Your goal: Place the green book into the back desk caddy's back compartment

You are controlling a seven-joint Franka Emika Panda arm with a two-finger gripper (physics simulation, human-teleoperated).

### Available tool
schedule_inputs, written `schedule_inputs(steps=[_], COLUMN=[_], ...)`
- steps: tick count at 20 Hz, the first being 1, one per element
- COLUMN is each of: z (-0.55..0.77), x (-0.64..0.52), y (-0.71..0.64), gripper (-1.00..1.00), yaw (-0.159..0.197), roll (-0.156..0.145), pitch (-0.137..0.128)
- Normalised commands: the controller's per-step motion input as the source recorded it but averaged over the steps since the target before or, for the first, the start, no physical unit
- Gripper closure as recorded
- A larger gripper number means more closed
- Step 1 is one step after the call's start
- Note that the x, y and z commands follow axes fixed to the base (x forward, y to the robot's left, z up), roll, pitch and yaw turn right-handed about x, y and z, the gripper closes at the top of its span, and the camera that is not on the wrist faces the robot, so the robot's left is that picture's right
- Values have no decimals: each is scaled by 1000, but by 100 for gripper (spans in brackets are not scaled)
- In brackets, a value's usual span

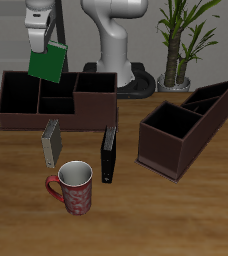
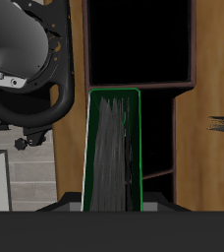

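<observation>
Nearest the tabletop's front edge stands a red patterned ceramic mug (image 1: pixel 73 188) with a pale inside, clear of the work and playing no part in it. Just behind it stand 2 thin books upright on the wood: a grey hardcover book (image 1: pixel 51 142) and a black hardcover book (image 1: pixel 108 153), near each other but apart, both left alone because neither is wanted. Farther toward the table's side sits a slant-topped dark brown wooden caddy (image 1: pixel 186 125), turned at an angle and also not the goal. Behind the grey and black books runs the long, low, dark brown rectangular desk caddy (image 1: pixel 56 100), higher at its right-hand end and split into 4 cells. The small squarish back compartment (image 1: pixel 52 88) of its middle pair is open and looks empty, so it should accept a book slid in from above. Above the caddy's back rim hangs the white two-finger gripper (image 1: pixel 44 44), clenched on the top of the thin bright green hardcover book (image 1: pixel 48 63), which dangles slightly tilted, held edge-down so that its narrow end can enter a narrow cell. In the wrist view the green book (image 2: pixel 112 148) points at a dark cell with a wooden divider just beside it; I judge the book is above the caddy but not yet inside any cell.
</observation>
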Motion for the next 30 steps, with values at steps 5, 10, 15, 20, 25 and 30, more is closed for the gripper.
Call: schedule_inputs(steps=[5, 10, 15, 20, 25, 30], z=[31, -46, -63, -115, -79, -79], x=[55, 51, 4, -1, 68, 69], y=[72, -2, -30, -3, -2, 61], gripper=[100, 100, 100, 100, 100, 100], yaw=[-15, -7, 0, -2, 10, -4], roll=[10, -4, -6, -8, 4, 14], pitch=[-15, 1, -4, 8, 2, 5])
